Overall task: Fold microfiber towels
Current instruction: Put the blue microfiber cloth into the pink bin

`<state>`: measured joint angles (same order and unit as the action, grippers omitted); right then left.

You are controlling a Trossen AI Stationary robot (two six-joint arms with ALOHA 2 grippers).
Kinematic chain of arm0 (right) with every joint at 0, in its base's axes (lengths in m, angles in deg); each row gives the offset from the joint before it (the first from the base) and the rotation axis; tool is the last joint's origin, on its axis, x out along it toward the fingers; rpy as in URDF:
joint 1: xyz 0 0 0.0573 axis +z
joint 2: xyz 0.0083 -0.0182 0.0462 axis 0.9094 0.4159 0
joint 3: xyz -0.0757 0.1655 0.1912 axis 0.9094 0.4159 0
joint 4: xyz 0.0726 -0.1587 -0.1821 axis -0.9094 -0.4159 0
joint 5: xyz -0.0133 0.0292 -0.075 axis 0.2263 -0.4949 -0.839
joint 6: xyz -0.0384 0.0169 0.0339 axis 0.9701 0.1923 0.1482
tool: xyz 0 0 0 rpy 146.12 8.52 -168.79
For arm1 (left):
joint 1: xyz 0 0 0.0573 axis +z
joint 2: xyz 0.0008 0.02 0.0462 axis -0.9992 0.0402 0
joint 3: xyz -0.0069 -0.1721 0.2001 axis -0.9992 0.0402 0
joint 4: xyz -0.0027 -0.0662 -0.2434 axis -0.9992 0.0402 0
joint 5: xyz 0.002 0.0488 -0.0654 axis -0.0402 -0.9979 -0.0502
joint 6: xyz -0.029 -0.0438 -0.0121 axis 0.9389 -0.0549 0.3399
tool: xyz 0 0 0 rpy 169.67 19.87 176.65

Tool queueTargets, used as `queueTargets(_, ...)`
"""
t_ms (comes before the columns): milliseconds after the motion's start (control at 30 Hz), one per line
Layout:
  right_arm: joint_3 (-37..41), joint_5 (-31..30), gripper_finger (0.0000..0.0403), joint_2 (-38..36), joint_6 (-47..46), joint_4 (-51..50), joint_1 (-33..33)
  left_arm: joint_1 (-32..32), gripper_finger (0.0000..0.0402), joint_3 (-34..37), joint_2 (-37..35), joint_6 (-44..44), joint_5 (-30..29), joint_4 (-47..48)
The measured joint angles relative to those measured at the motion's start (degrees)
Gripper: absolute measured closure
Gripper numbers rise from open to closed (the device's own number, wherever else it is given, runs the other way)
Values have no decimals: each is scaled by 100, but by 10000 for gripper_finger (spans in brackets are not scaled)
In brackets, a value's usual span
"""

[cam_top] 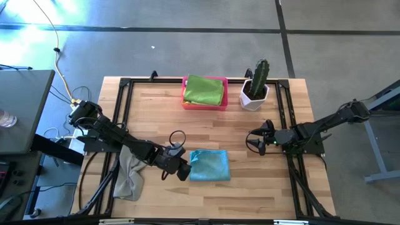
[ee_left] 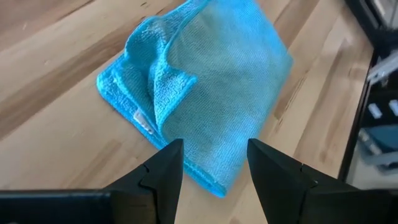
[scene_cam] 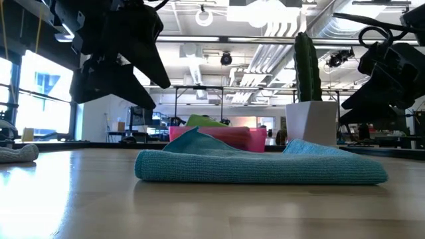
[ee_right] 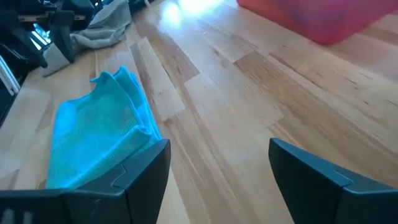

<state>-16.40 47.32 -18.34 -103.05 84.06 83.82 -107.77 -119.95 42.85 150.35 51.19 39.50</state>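
Butcher-block table (cam_top: 250, 187) with black frame, concrete floor around it. Pink tray (cam_top: 186, 100) at 12 o'clock holds a folded lime green towel (cam_top: 204, 90); potted cactus (cam_top: 255, 85) just right of it. Grey towel (cam_top: 129, 172) lies crumpled at 8 o'clock under the left arm. Light blue towel (cam_top: 209, 165) is folded flat near 6 o'clock, one corner rumpled up on the side facing the left arm. Left gripper (cam_top: 183, 170) hovers at that edge, fingers apart, nothing held; the towel sits at its 3 o'clock, long axis roughly left-right. Right gripper (cam_top: 253, 140) waits at 3 o'clock, fingers wide apart, empty, well off. Left arm is nearer; my call is it takes the next move.
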Motion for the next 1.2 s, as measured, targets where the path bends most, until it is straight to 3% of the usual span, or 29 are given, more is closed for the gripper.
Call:
queueTargets(200, -2, 2, 139, 0, 4, -9, 0, -67, 233, 0, 0, 474, -360, -56)
queueTargets(333, -2, 2, 139, 2, -18, -13, 0, -96, 233, 0, 0, 469, -91, -160)
queueTargets(433, -4, 4, 139, 2, 6, -16, 0, -247, 233, 0, 23, 666, -256, -170)
queueTargets(533, -4, 7, 139, 4, -20, -18, 0, -410, 233, 0, 137, 1256, -572, -175)
queueTargets(733, -4, 9, 139, 4, -18, -20, 0, -420, 233, 2, 671, 1816, -553, -289)
queueTargets(1200, -7, 11, 139, 4, -24, -23, 0, 41, 229, 0, 1400, 1077, -661, -911)
